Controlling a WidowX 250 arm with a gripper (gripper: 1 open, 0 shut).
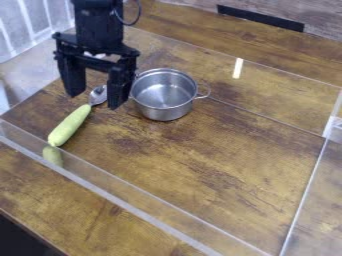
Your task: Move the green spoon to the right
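Observation:
The green spoon lies on the wooden table at the left, its thick yellow-green handle slanting down-left and its small silver bowl at the upper right end. My black gripper hangs straight down over the bowl end, open, with one finger on each side of it. Nothing is held. The gripper stands just left of the steel pot.
A round steel pot with side handles stands right of the gripper. A clear plastic wall runs around the work area, along the front and right. Bare wood stretches to the right of the pot.

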